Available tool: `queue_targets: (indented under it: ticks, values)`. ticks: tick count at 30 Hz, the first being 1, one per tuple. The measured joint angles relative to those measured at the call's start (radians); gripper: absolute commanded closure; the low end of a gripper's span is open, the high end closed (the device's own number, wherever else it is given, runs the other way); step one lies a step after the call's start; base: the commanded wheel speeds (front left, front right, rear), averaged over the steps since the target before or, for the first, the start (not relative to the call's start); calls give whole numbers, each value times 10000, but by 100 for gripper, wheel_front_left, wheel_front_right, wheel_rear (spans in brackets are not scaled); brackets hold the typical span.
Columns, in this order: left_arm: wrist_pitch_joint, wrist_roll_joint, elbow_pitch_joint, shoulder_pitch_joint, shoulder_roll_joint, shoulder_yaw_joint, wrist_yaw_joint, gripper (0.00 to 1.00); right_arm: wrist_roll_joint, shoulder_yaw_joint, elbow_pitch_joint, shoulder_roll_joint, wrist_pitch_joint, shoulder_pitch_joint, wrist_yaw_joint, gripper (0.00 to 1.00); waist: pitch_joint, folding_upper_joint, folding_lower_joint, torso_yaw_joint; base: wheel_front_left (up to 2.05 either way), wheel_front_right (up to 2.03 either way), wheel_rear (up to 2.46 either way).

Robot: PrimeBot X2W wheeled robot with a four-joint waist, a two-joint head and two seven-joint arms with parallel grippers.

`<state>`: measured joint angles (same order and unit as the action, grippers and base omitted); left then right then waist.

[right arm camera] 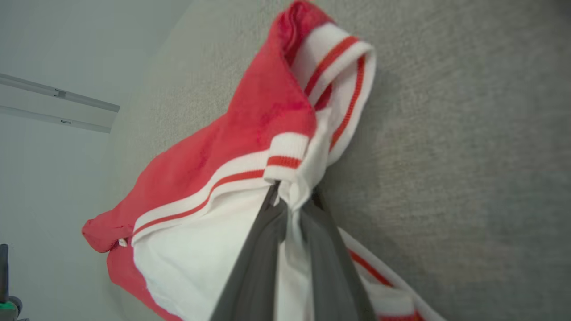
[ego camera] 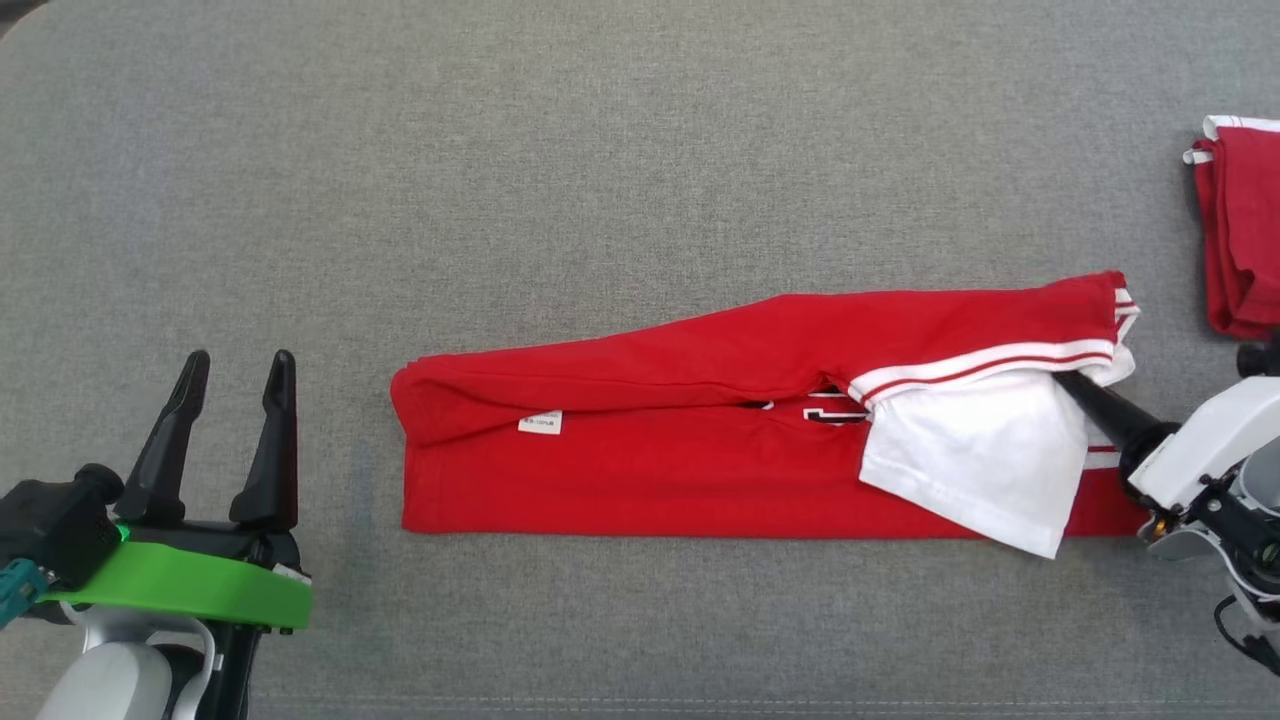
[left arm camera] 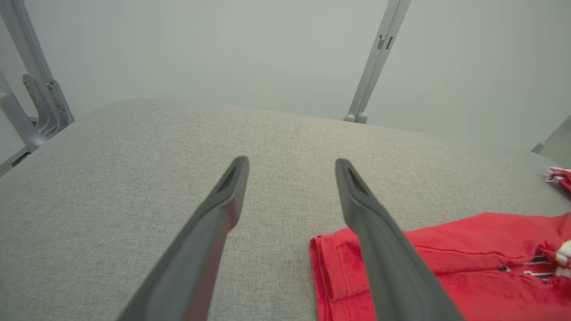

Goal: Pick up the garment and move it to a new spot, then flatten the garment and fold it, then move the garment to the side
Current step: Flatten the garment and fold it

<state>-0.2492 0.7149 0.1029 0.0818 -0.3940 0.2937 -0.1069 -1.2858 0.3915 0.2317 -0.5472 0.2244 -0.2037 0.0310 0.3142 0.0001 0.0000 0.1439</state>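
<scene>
Grey fabric surface (ego camera: 640, 150) holds the long-folded red garment (ego camera: 650, 470). Right wrist view reveals the right gripper (right arm camera: 293, 194) pinching its white sleeve (right arm camera: 200, 249); head view shows the left gripper (ego camera: 240, 358) spread, apart from its hem.

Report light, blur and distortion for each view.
Head view: even, soft light, no glare, and the garment is sharp. Left wrist view: wide-angle bowing of the table's far edge, the close fingers of the left gripper look soft, and the background is hazy. Right wrist view: soft throughout, with the cloth at the right gripper blurred.
</scene>
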Motion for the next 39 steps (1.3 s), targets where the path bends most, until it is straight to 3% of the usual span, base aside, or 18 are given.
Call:
queue_targets:
  ticks: [4,13,17,22,25,31,34,39]
  values:
    - [0,-31,65,-74,96,-125,0,0,-374,-466,-364,-426,69,-39,215,100,-112,0,0,-86,0,0,0]
    - [-27,-92,134,-301,311,-188,0,0,-1340,-1584,-911,-1707,591,99,104,100,-357,0,0,-234,0,0,0]
    - [-27,-104,207,-332,330,-194,0,0,-1779,-1569,-1724,-1691,974,121,138,100,-375,0,0,-214,0,0,0]
    - [-27,-109,230,-358,437,67,36,0,-2359,-899,-3473,-1099,1689,69,188,100,-335,0,0,-91,0,0,0]
    - [-27,-267,232,-344,454,291,186,0,-2337,-483,-3969,-936,1921,16,-144,100,-279,0,0,29,0,0,0]
    - [-27,-437,198,-99,485,525,364,0,-1831,637,-4801,15,2178,-630,-800,100,-94,0,0,370,0,0,0]
    - [-27,-464,69,86,637,662,466,0,-1463,1131,-4869,619,2176,-1117,-1137,100,-1,0,0,598,0,0,0]
    - [-27,-581,-73,297,819,976,577,0,-533,2034,-4529,1304,2173,-1695,-1400,100,119,0,0,1043,0,0,0]
